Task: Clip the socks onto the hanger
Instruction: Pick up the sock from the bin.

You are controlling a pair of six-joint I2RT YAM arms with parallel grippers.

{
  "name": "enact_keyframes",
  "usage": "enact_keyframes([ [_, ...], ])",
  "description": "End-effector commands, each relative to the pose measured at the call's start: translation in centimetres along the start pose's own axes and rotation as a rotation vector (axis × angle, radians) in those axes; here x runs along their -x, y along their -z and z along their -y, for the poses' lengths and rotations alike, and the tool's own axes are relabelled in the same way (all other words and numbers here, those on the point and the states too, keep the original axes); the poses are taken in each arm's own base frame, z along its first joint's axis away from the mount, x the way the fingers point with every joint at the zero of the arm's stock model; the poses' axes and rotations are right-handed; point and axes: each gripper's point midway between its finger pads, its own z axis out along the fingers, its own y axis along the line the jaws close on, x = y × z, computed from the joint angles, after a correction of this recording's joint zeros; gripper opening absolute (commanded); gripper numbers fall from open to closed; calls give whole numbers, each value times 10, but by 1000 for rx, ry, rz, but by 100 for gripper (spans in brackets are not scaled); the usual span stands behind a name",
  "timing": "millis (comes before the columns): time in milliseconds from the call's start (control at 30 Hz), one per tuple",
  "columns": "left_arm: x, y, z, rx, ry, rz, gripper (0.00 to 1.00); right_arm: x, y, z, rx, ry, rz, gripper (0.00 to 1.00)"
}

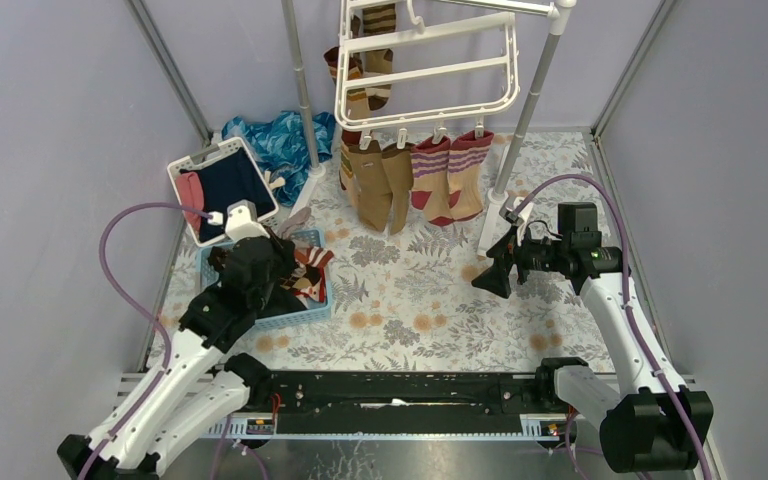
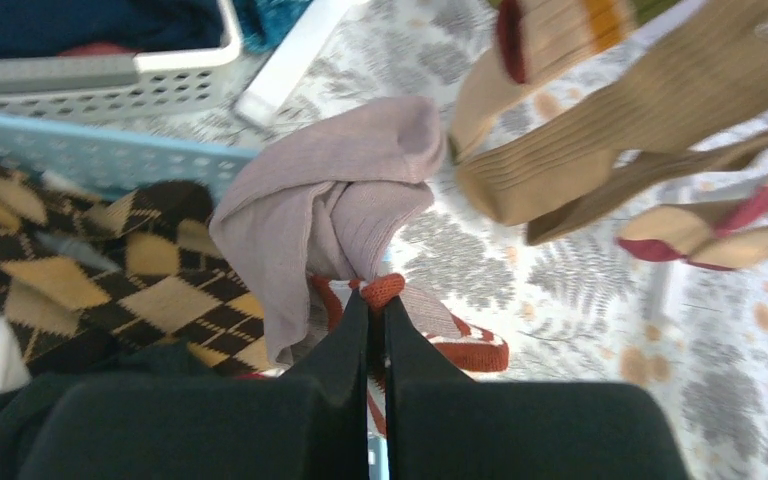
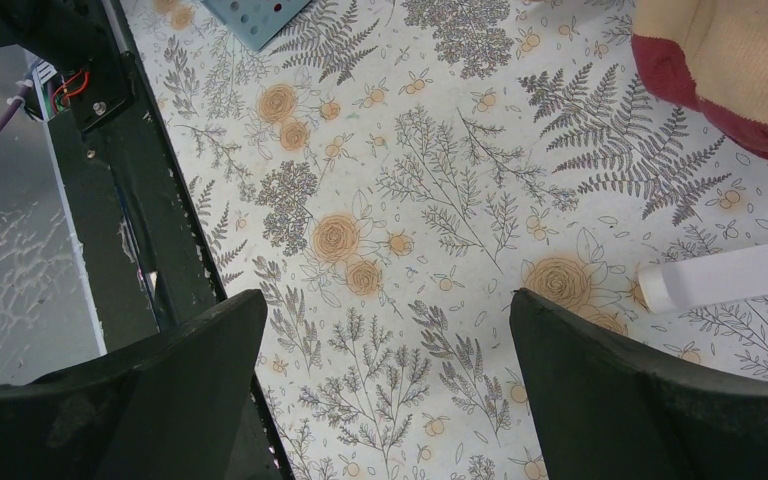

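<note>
Left wrist view: our left gripper (image 2: 375, 300) pinches a pale mauve sock with a red cuff (image 2: 320, 200), bunched beyond the jaw tips. Brown-and-yellow argyle socks (image 2: 150, 270) lie left of them, unclipped. Several tan socks (image 1: 410, 180) already hang from the white plastic frame hanger (image 1: 425, 75). Our right gripper (image 3: 385, 300) gapes, empty.

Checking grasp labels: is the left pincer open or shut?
Shut: the left pincer pinches the red-cuffed sock by its cuff, fingers nearly touching.

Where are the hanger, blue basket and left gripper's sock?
hanger (image 1: 430, 31): top external view, upper crossbar.
blue basket (image 2: 110, 160): left wrist view, perforated wall.
sock (image 2: 310, 205): left wrist view, bunched body.
</note>
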Motion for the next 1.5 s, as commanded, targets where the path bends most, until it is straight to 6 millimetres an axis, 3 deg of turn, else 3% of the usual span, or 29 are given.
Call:
enact_keyframes([
  [0, -23, -11, -46, 220, 8, -7, 0, 13, 1, -5, 24, 42, 26, 100],
  [100, -44, -14, -76, 352, 37, -11, 0, 13, 1, -5, 24, 41, 27, 100],
  [167, -54, -15, -90, 416, 63, -8, 7, 13, 1, -5, 25, 38, 26, 100],
  [200, -58, -15, -94, 438, 74, -9, 12, 13, 1, -5, 26, 39, 26, 100],
  [333, -52, -9, -103, 537, 128, 13, 54, 13, 1, -6, 29, 35, 24, 100],
  [433, -36, -5, -91, 527, 126, 0, 61, 13, 1, -5, 29, 35, 22, 100],
  [533, -24, -10, -57, 369, 74, -48, 61, 13, 1, -6, 28, 36, 21, 100],
  [667, -20, -8, 12, -66, -106, -108, 64, 13, 1, -5, 21, 43, 21, 100],
  [733, -14, -2, 31, -197, -186, -84, 65, 13, 1, -5, 20, 43, 21, 100],
  [833, -9, -3, 41, -236, -254, -95, 66, 13, 1, -5, 21, 47, 22, 100],
  [1000, -41, -27, 33, -168, -480, -346, 61, 14, 2, -6, 21, 49, 24, 100],
  [1067, -57, -30, 21, -145, -625, -487, 50, 14, 2, -6, 20, 52, 25, 100],
  [1167, -69, -33, 1, -102, -798, -642, 50, 15, 2, -7, 20, 57, 27, 100],
  [1467, -89, -46, -39, -47, -1050, -749, 52, 15, 1, -8, 22, 61, 22, 100],
])
